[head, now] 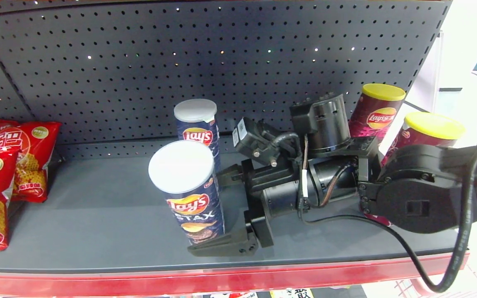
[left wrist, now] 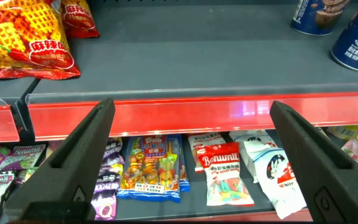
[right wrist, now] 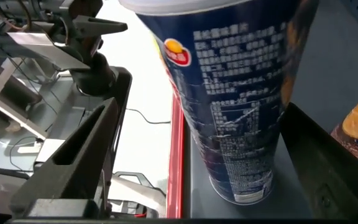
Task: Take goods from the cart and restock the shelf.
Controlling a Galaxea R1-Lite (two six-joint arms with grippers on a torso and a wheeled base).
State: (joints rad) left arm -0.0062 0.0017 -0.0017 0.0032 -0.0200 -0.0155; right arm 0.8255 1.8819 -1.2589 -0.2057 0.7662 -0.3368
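A dark pegboard [head: 139, 62] is backing the grey shelf [head: 97, 215], which is ending in a red front lip. The right claw [head: 209, 212] is lying low over the deck with its jaws spread, one on each side of the front blue can [head: 191, 198] and not clamping it; the right wrist view is showing a clear gap on one side. The left claw [left wrist: 191, 104] is hanging open in front of the red lip, holding nothing.

The step in hand is looking like the release of this can. To do it well, the right claw should be drawing straight back to the right, keeping both jaws wide so neither is dragging the tall, easily tipped can.

The can is leaning near the front lip, just ahead of the rear blue can [head: 199, 124]. It is wearing a white lid and dark blue sides printed with crisps, with small text on its back.
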